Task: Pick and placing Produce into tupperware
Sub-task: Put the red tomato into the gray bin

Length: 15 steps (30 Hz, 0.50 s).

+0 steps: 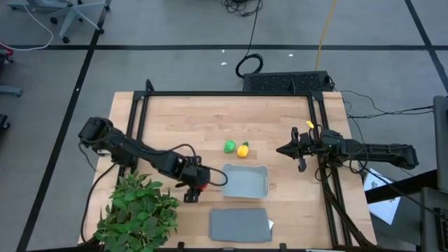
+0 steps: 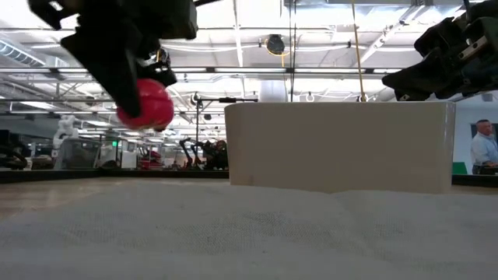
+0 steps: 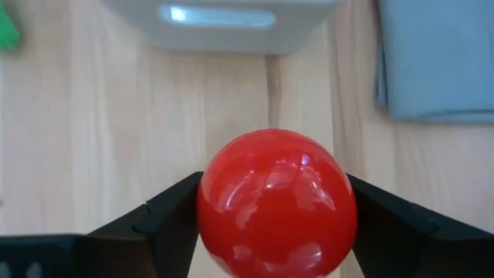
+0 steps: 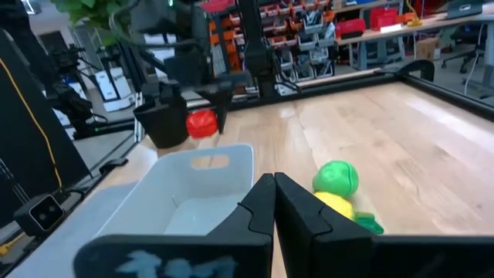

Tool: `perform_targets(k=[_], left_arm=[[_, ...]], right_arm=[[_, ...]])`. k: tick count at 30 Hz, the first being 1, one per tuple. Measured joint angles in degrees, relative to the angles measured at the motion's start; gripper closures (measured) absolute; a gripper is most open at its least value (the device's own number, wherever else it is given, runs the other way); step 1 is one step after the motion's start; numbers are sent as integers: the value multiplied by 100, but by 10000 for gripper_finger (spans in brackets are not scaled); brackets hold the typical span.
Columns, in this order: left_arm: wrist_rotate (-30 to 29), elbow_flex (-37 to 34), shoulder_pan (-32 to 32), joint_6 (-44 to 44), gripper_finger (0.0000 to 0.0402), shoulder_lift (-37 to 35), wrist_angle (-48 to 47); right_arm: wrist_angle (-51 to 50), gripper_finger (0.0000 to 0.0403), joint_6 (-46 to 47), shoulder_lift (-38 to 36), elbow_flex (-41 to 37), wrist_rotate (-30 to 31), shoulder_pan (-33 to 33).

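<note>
My left gripper is clamped on the red ball, one dark finger pressed against each side of it. In the low view the ball hangs clear of the table, so I judge the carry step is in hand: picked, not yet placed. The tupperware lies just ahead of my fingers, its near wall facing me, nothing inside it that I can see. Beside it lies the folded grey cloth, and the leafy plant sits close beside my arm.

Next I should travel forward over the rim, keeping the ball high enough to clear that wall, then part the fingers above the container floor.

The green ball and the yellow piece touch each other on the wood beyond the tupperware. My right gripper waits near them, fingers pressed together, empty.
</note>
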Motion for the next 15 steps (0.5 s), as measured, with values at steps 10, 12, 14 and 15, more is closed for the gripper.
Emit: perform_targets(k=[10, 12, 14, 15], left_arm=[[13, 2, 506, 125, 145, -60, 70], [11, 4, 572, 108, 143, -60, 86], [11, 4, 618, 108, 136, -60, 84], [11, 4, 641, 110, 132, -60, 84]], right_arm=[[7, 403, 44, 22, 0, 0, 0], [7, 403, 44, 22, 0, 0, 0], [5, 403, 44, 22, 0, 0, 0], [7, 403, 44, 22, 0, 0, 0]])
